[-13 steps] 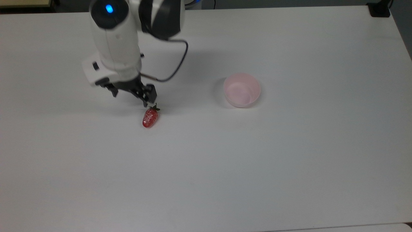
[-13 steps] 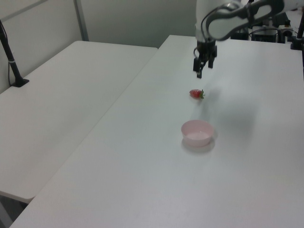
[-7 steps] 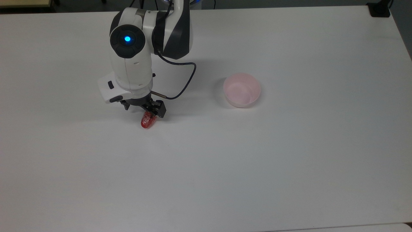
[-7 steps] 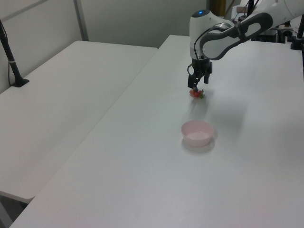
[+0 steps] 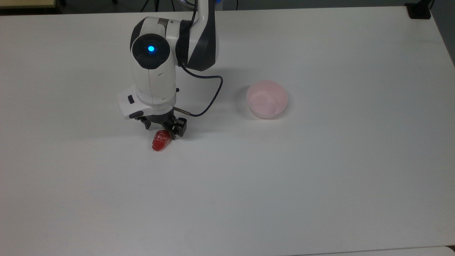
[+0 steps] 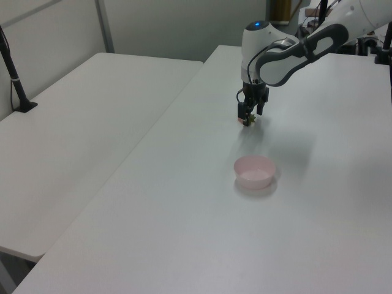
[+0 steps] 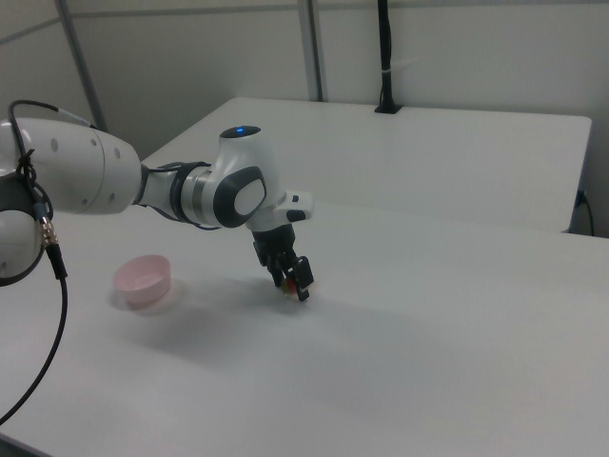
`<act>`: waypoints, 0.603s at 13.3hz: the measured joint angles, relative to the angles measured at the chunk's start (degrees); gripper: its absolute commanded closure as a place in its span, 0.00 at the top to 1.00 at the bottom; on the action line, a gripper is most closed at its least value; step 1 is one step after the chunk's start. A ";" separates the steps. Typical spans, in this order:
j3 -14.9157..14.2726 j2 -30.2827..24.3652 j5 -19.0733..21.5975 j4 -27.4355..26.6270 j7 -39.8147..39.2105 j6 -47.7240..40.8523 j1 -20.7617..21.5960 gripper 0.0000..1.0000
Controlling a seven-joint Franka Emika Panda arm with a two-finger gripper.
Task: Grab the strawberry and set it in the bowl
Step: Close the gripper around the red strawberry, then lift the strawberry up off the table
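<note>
The strawberry [image 5: 159, 141] lies on the white table [image 5: 320, 177], red and glossy, its cap end hidden under my gripper [image 5: 163, 130]. The gripper is low over it and open, one finger on each side of the fruit's upper end. In the left view the gripper [image 6: 247, 119] covers nearly all of the strawberry. In the right view a bit of red strawberry [image 7: 284, 282] shows between the fingers of the gripper [image 7: 293, 283]. The pale pink bowl [image 5: 267, 99] stands upright with nothing in it, well off to the top view's right of the gripper; it is the same bowl [image 6: 255, 171] [image 7: 143, 278] in the side views.
A black cable [image 5: 209, 99] loops from the wrist toward the bowl. A black clamp [image 5: 419, 10] sits at the table's far right corner in the top view. A second table [image 6: 73, 153] with a black post [image 6: 15, 73] adjoins on the left view's left.
The gripper came down from above and behind the strawberry and now straddles it. The strawberry has shifted a little toward the top view's bottom left.
</note>
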 measured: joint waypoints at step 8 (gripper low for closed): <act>0.01 0.30 0.00 0.04 -0.30 5.02 -0.01 0.52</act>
